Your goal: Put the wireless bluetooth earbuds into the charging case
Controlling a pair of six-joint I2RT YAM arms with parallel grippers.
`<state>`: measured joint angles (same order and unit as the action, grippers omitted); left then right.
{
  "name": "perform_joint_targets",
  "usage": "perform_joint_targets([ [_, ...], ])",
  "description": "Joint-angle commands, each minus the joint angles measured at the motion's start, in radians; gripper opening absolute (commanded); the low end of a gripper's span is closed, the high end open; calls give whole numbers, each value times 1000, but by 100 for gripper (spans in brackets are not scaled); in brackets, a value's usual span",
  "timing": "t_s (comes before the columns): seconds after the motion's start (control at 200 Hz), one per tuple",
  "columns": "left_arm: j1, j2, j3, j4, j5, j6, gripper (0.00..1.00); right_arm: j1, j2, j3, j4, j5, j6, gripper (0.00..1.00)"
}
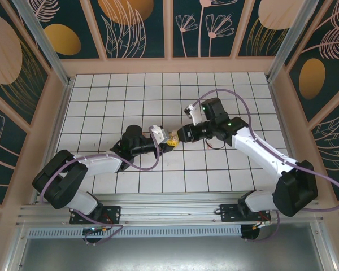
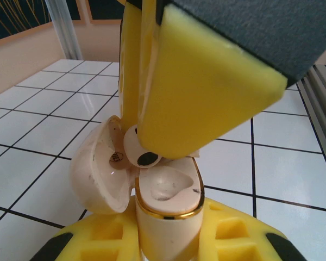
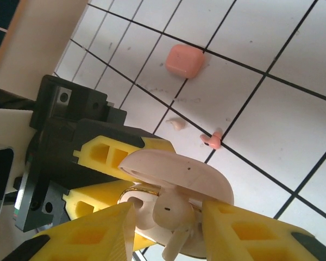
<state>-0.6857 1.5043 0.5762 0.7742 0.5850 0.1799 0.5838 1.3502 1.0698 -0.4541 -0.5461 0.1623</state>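
Two hands meet above the tiled desk [image 1: 130, 96], left hand [image 1: 167, 138] and right hand [image 1: 179, 134] almost touching. Left wrist: the left hand clamps an open cream, gold-rimmed charging case [image 2: 165, 198]. Right wrist: the right hand has its fingers part open around a beige earbud [image 3: 171, 215] at its mouth; a pale bud [image 3: 176, 124] and a pinkish-red bud [image 3: 212, 140] lie on the tiles.

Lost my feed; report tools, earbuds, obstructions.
Left tool shut on open charging case. Right tool part open around beige earbud at case mouth. Nothing blocking; spare beige bud, pink bud, pink case on table.
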Motion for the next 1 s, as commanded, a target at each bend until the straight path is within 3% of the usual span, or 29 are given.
perform_joint_targets([
  [0.0,0,6,36,4,15,29,15,22,15,39,-43,52,-12,38],
  [0.285,1,6,44,-7,19,30,14,59,42,69,-88,120,-9,36],
  [0.581,0,3,39,-8,12,27,14,73,17,67,-80,190,-17,23],
  [0.991,0,55,-32,281,80,-231,14,71,-250,-98,210,258,-132,21],
])
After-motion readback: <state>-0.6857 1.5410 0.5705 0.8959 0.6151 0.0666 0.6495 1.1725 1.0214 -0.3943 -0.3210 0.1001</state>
